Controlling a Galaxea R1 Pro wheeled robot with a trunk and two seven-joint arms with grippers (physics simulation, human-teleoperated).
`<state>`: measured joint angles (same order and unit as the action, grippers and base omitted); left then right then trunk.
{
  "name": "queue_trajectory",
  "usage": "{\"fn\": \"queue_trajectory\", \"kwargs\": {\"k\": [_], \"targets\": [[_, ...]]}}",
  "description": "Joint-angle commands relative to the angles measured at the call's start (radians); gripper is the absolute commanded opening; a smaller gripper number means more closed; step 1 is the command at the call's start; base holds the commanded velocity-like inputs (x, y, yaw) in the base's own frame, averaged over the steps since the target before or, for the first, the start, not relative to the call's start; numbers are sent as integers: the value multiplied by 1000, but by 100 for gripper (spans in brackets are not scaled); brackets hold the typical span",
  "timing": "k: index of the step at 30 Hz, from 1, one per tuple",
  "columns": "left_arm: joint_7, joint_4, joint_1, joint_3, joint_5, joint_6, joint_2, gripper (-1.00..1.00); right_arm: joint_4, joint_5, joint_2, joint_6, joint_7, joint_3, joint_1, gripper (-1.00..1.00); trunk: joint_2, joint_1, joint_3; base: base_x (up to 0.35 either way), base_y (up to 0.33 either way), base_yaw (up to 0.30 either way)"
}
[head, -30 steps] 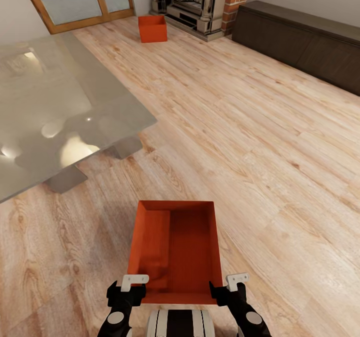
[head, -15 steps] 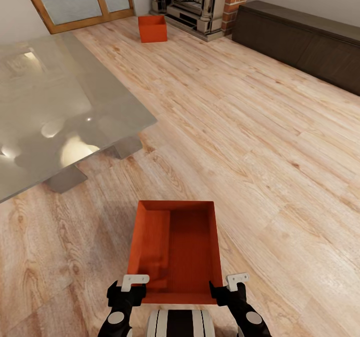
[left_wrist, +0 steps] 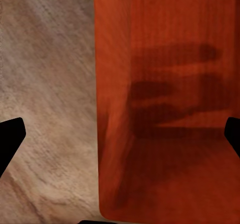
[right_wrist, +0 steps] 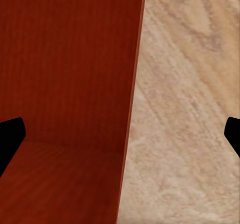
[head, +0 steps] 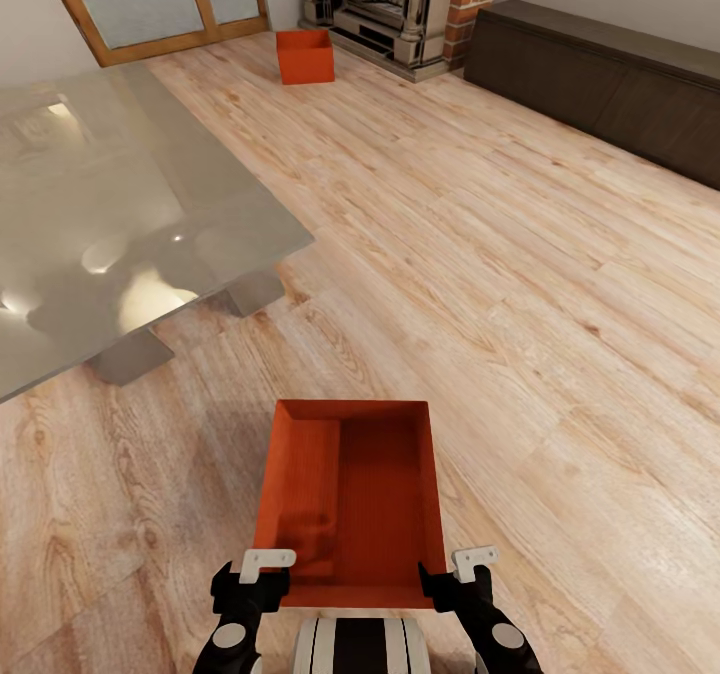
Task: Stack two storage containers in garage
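One orange-red storage container (head: pixel 350 494) sits open-topped on the light wood-plank flooring right in front of me. My left gripper (head: pixel 262 576) is at its near left corner and my right gripper (head: pixel 455 576) at its near right corner. In the left wrist view the left gripper (left_wrist: pixel 120 139) is open, its fingers wide apart astride the container's wall (left_wrist: pixel 170 59). The right gripper (right_wrist: pixel 120 139) is open too, astride the other wall (right_wrist: pixel 70 59). The second storage container (head: pixel 305 57) stands far off on the floor by the fireplace.
A large glass-topped table (head: pixel 100 204) fills the left side, its corner close to the near container. A brick-sided fireplace (head: pixel 400 4), a long dark low cabinet (head: pixel 600 74) and wood-framed glass doors (head: pixel 150 4) line the far end. Open plank floor (head: pixel 500 254) lies between.
The whole head view has shifted very slightly, a camera move. Both grippers keep their place at the near container's corners.
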<state>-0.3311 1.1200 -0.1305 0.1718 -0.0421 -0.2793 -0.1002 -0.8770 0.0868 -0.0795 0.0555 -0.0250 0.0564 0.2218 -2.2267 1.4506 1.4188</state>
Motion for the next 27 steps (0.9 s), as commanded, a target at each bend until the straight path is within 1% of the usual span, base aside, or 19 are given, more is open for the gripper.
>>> {"fn": "queue_trajectory", "kwargs": {"k": [1, 13, 15, 16, 17, 24, 27], "targets": [[-5, 1, -1, 2, -5, -7, 0, 100, -2, 9, 0, 6, -3, -1, 0, 100, 0, 0, 1, 0, 0, 0], [-5, -8, -1, -3, -7, -7, 3, 100, -2, 10, 0, 6, -3, -1, 0, 100, 0, 0, 1, 0, 0, 0], [-4, -10, -1, -11, -6, -8, 3, 100, -2, 10, 0, 6, -3, -1, 0, 100, 0, 0, 1, 0, 0, 0], [-3, -10, 0, -25, -6, -8, 4, 100, -2, 10, 0, 6, -3, -1, 0, 100, 0, 0, 1, 0, 0, 0], [-3, -10, 0, -29, -6, -8, 4, 100, -2, 10, 0, 6, -3, -1, 0, 100, 0, 0, 1, 0, 0, 0], [-2, -10, 0, -38, -4, -7, 4, 100, -2, 10, 0, 6, -3, -1, 0, 100, 0, 0, 1, 0, 0, 0], [-2, -10, 0, -38, -4, -7, 4, 100, -2, 10, 0, 6, -3, -1, 0, 100, -21, 11, 10, 0, 0, 0]]}}
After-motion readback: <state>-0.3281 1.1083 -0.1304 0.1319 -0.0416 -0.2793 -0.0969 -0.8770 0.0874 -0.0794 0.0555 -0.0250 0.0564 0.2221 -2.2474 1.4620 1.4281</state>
